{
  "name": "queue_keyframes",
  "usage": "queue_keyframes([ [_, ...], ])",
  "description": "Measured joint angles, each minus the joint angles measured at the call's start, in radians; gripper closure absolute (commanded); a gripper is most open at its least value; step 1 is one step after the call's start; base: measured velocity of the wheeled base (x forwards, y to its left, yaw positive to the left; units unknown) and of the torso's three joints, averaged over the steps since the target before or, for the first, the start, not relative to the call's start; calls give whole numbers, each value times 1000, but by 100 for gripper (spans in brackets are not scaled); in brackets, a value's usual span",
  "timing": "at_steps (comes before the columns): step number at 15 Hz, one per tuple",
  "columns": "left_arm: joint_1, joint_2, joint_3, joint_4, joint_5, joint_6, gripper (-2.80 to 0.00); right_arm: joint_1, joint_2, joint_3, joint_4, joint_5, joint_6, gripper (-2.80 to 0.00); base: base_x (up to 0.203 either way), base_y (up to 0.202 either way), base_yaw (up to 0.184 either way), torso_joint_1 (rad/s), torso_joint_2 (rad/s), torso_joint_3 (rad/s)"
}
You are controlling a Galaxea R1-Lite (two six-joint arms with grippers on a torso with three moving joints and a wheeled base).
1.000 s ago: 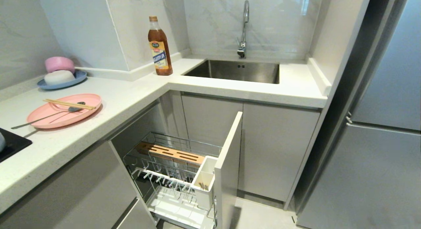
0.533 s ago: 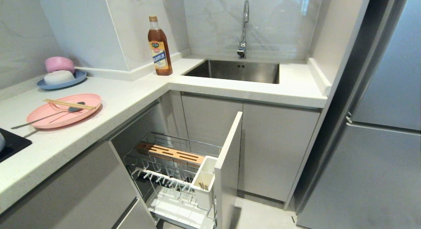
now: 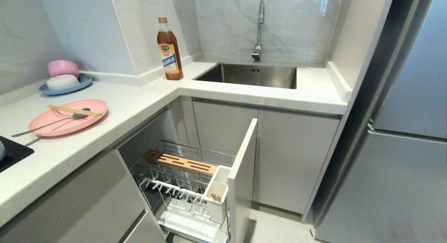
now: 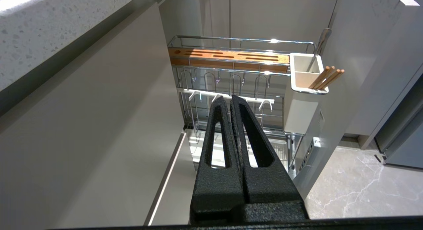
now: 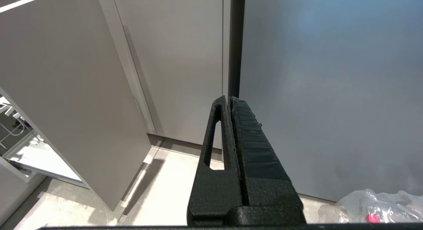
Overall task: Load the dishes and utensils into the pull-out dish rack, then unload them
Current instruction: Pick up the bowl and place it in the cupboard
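Note:
The pull-out dish rack [image 3: 164, 145] stands drawn out below the counter, with its copper-brown strip [image 3: 181, 162] and white caddy [image 3: 217, 187]. In the left wrist view, chopsticks [image 4: 327, 78] lean in the caddy [image 4: 305, 74]. A pink plate [image 3: 42, 126] on the counter carries two more chopsticks [image 3: 73, 110] and a grey spoon [image 3: 49, 124]. A pale bowl [image 3: 63, 81] lies upside down on a blue plate [image 3: 85, 83], with a pink bowl [image 3: 63, 67] on top of it. My left gripper [image 4: 230, 98] is shut and empty, low in front of the rack. My right gripper [image 5: 228, 98] is shut and empty beside the fridge door. Neither arm shows in the head view.
A brown bottle [image 3: 170, 49] stands at the counter's corner, near the steel sink [image 3: 251, 75] and tap [image 3: 258, 30]. A grey fridge [image 3: 401, 131] fills the right side. A black hob [image 3: 10, 152] sits at the far left. A clear plastic bag [image 5: 373, 207] lies on the floor.

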Motion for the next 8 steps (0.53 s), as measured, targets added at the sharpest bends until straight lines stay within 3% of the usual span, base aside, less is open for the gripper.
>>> queue_keyframes([
  [4, 0, 0, 1, 0, 1, -5, 0, 0, 0, 0, 0, 0, 0, 0, 0, 0, 0, 0, 0, 0],
  [8, 0, 0, 4, -5, 18, -70, 0, 0, 0, 0, 0, 0, 0, 0, 0, 0, 0, 0, 0, 0],
])
